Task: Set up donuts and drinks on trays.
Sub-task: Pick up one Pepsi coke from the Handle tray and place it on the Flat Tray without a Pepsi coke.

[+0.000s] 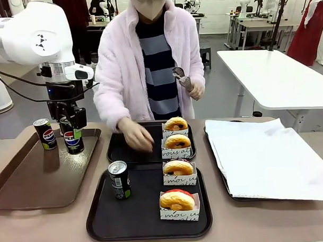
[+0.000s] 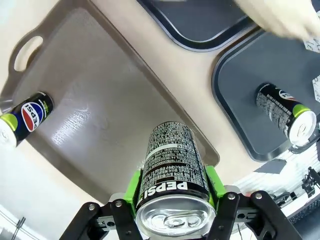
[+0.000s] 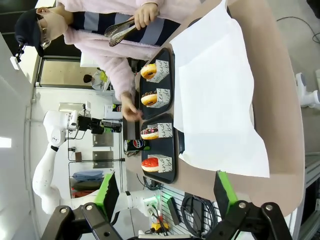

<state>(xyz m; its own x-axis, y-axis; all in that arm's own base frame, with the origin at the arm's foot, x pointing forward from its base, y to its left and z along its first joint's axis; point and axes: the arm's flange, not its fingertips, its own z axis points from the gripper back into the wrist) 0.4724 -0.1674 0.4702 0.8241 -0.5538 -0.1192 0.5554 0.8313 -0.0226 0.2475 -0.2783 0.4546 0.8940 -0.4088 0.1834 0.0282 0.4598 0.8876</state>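
Observation:
My left gripper [image 1: 72, 136] is shut on a black Pepsi can [image 2: 172, 170], upright over the right part of the brown handled tray [image 1: 25, 179]; its green pads [image 2: 133, 187] clamp the can's sides. Another can [image 1: 44, 133] stands on that tray's far left. Two black trays sit mid-table. The near tray [image 1: 101, 218] holds a can [image 1: 119, 180] and two donuts [image 1: 178, 168] [image 1: 177, 201]. The far tray [image 1: 117, 152] holds two donuts [image 1: 175, 124] [image 1: 177, 141]. My right gripper [image 3: 167, 200] is open, off the table's right end.
The person's hand [image 1: 135, 135] hovers over the far black tray; the other hand holds metal tongs [image 1: 182, 78]. A tray lined with white paper [image 1: 269, 159] lies at the right. Bare tabletop [image 1: 48, 226] shows along the near edge.

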